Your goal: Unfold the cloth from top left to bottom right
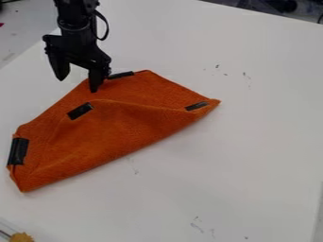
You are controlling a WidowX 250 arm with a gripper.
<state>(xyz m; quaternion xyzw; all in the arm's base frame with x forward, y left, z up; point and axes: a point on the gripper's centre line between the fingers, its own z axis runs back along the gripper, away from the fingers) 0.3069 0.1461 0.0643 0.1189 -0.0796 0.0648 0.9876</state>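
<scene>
My gripper [78, 85] hangs at the upper left of the view, its two fingers spread wide and nothing between them. One finger stands over the upper left edge of the orange cloth [120, 134]; the other is off to the left of it, above the white surface. The cloth lies folded over itself, with a long lower edge running from bottom left to the right corner. Black strips mark it near its top corner, on the folded flap [80, 111], near the right corner and at the left end. Whether the gripper touches the cloth I cannot tell.
The white table [233, 156] extends around the cloth, with small dark marks on it. At the bottom left corner is a yellowish-brown object [21, 237] beside a thin rod. Dark items stand beyond the table's far edge at the top right.
</scene>
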